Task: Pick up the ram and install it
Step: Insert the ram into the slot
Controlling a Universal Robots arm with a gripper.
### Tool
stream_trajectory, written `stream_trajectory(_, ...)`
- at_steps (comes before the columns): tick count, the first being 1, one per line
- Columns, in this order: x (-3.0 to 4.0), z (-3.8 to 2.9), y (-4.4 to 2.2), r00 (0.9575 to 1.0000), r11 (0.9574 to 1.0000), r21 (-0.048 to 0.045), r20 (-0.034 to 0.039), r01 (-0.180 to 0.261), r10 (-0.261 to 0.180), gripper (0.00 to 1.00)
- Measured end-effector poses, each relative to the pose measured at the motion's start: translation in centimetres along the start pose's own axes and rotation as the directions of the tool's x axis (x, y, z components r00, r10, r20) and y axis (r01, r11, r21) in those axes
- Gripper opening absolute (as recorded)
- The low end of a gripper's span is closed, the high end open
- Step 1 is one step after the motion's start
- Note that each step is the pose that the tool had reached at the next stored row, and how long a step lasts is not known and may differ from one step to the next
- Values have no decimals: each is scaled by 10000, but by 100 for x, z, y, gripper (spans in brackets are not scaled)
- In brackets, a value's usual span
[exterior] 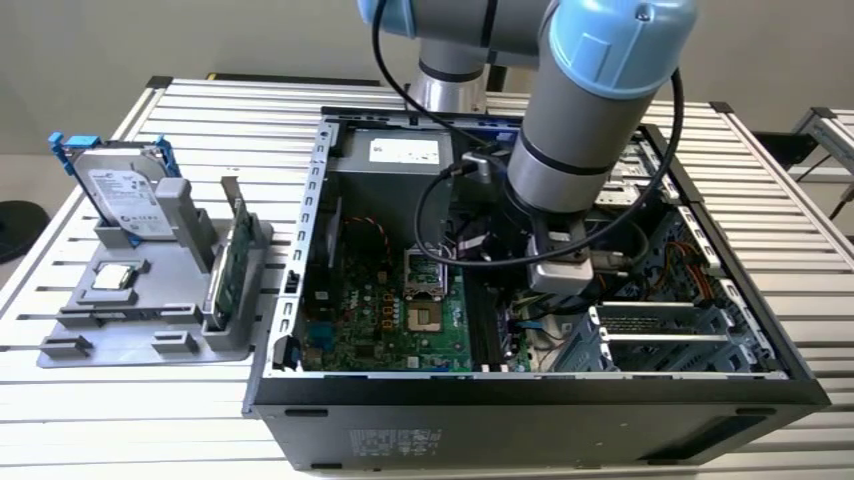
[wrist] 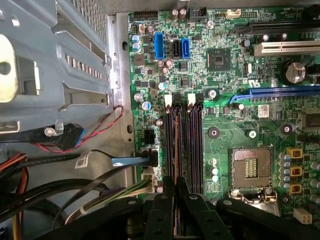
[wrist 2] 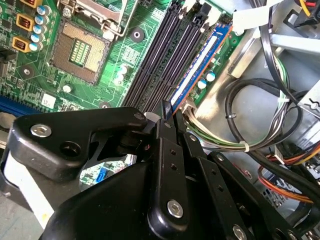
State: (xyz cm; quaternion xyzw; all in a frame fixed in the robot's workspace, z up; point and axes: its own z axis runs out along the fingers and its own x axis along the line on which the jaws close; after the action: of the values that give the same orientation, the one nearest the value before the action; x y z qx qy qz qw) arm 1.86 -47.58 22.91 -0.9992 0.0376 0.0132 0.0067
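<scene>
Now held on edge above the slots at the second wrist view's upper right: ram [wrist 2: 200, 65]. Just below, near centre: gripper [wrist 2: 166, 111], fingers pressed together, grasping the ram.

Pretty cramped in there: cable bundles [wrist 2: 260, 145] crowded the ram [wrist 2: 197, 67] at the motherboard's [wrist: 240, 130] edge, while the neighbouring slots [wrist: 195, 145] toward the socket [wrist: 251, 167] stood unblocked.

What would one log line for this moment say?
gripper: shut on ram, near its middle | ram: held over outermost slots on motherboard | arm inside case
</scene>
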Motion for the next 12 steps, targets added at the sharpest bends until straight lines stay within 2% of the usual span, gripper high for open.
stream_trajectory(12,-6,39,26,9998,9998,-5,2,183,-183,0)
